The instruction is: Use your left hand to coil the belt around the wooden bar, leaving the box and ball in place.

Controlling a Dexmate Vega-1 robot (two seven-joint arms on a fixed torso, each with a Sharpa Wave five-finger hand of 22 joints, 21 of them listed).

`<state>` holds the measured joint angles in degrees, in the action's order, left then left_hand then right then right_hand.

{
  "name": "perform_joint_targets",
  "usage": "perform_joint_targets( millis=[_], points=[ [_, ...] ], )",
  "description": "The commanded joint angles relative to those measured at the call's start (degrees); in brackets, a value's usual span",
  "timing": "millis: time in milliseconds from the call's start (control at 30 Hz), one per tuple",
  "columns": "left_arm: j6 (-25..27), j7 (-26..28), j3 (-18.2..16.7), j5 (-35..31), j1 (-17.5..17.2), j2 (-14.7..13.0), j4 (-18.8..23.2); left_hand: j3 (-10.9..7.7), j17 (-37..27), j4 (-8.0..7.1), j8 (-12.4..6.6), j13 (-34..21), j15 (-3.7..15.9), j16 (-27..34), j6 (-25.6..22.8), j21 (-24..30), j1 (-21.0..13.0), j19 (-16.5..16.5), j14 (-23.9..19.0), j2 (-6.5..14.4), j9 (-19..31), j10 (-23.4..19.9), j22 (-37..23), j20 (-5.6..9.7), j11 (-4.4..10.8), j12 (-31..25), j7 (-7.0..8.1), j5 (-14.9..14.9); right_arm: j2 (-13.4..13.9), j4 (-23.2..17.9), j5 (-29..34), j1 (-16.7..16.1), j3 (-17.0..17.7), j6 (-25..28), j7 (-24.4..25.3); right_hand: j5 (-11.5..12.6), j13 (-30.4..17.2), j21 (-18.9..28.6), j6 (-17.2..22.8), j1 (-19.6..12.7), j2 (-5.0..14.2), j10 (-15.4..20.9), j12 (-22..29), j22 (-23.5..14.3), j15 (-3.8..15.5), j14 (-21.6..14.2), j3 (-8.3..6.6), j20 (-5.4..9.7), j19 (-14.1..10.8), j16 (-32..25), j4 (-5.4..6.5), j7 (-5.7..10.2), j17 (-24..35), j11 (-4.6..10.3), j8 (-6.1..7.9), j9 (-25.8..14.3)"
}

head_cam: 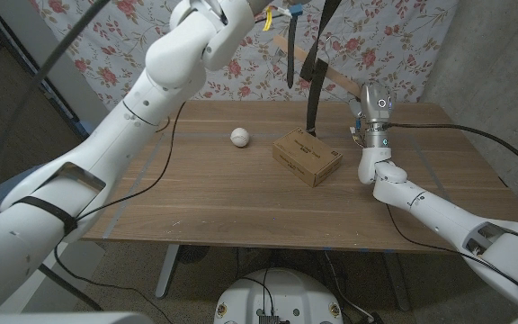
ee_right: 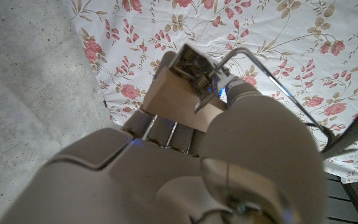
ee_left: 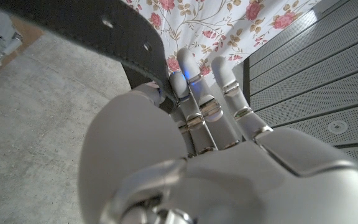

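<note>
Wooden table point(head_cam: 241, 193) against a floral curtain point(head_cam: 115, 45), grey concrete wall on the right. Ball point(head_cam: 240, 137) and cardboard box point(head_cam: 307, 156) sit on the table, apart. Left arm is raised high over the far edge; left hand point(ee_left: 197, 118) pinches the black belt point(head_cam: 317, 76), which hangs down to just behind the box. Right hand point(ee_right: 185, 143) grips the wooden bar point(ee_right: 179, 99), holding it up near the curtain.

A wooden table point(head_cam: 241, 211) carries a white ball point(head_cam: 239, 137) and, well apart, a cardboard box point(head_cam: 307, 156).
</note>
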<state>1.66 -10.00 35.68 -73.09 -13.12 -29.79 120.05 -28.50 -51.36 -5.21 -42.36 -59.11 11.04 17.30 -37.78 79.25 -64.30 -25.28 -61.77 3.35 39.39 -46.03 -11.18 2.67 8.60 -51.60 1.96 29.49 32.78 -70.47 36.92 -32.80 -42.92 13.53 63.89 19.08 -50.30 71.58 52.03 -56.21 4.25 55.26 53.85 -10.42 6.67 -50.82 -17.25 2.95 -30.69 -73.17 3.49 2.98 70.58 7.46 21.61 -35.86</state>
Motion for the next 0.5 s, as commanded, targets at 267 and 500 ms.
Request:
perform_joint_targets(
  millis=[267,500],
  points=[
    [3.9,1.5,5.3,-1.4,15.4,5.9,-14.7,-0.54,-0.3,0.16,-4.93,0.0,1.42,-0.4,-1.4,-0.1,-2.1,-0.3,-0.8,1.5,0.7,-2.2,0.0,1.04,1.66,0.3,-0.01,0.2,-6.0,7.8,12.0,-1.4,6.8,-5.9,0.1,0.6,-0.5,-0.7,1.0,-3.3,3.21,-0.6,-0.1,0.0,5.76,0.5,-1.58,8.47,1.0,-0.4,2.24,1.25,0.0,0.13,-0.15,0.1],
    [5.7,0.3,8.3,-2.5,20.1,6.8,-20.1,-0.57,-0.4,0.13,-4.93,0.1,1.40,-0.6,-1.4,-0.1,-2.2,-0.3,-0.8,1.4,0.5,-2.4,0.0,1.09,1.73,0.4,0.04,0.2,-7.7,9.7,14.8,-1.4,9.2,-8.4,0.1,0.7,-0.1,-0.8,1.1,-3.4,3.17,-0.5,-0.4,-0.1,5.75,0.7,-1.42,8.48,1.1,-0.2,2.28,1.24,0.0,0.10,-0.17,0.1]
  ],
)
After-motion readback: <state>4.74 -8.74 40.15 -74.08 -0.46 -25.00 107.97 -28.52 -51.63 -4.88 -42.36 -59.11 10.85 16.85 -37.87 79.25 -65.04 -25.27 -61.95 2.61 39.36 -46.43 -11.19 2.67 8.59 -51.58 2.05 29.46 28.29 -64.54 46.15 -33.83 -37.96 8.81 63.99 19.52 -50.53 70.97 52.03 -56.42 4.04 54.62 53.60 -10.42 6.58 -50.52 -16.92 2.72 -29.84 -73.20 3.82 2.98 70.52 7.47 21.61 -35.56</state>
